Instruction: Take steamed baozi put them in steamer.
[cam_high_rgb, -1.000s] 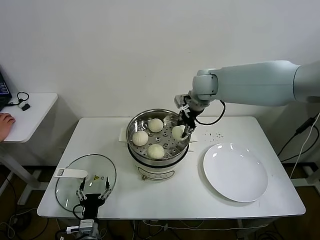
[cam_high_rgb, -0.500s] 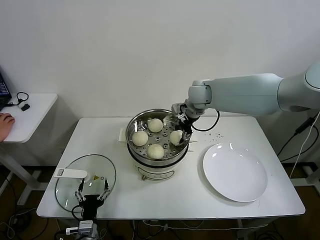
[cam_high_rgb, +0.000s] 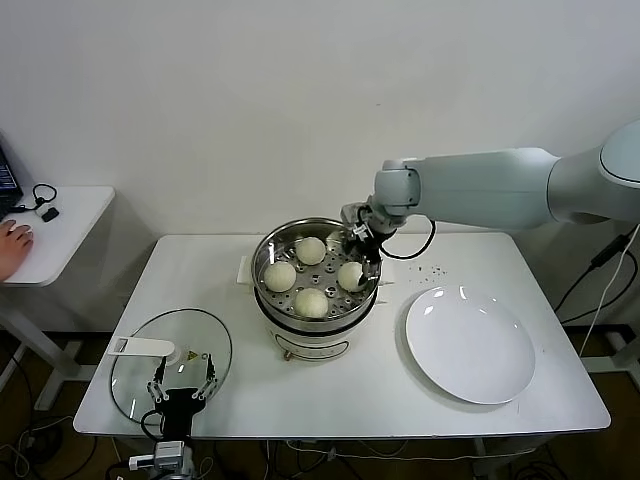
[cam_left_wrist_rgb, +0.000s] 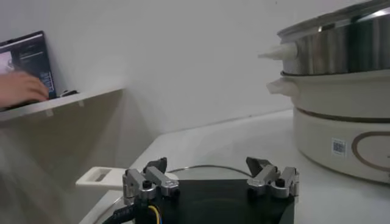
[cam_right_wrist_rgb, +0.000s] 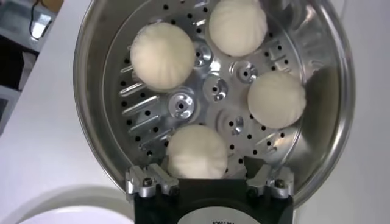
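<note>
All four steamed baozi (cam_right_wrist_rgb: 197, 151) sit in the steamer (cam_high_rgb: 270, 250). Our right gripper (cam_right_wrist_rgb: 207, 182) is open wide around the last one. We should lift straight up without bumping it.

Right arm (cam_high_rgb: 500, 190), upper right of frame: smooth pale grey-white shell, black cable looped at wrist. Both grippers, left gripper (cam_left_wrist_rgb: 210, 182) and right gripper (cam_right_wrist_rgb: 209, 181): black body, silver screwed finger mounts.

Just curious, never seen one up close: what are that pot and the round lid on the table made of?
The steamer looks like polished stainless steel: mirror-bright wall, perforated tray, on a cream, probably plastic base. The lid seems clear glass, the table showing through, with a white handle.
</note>
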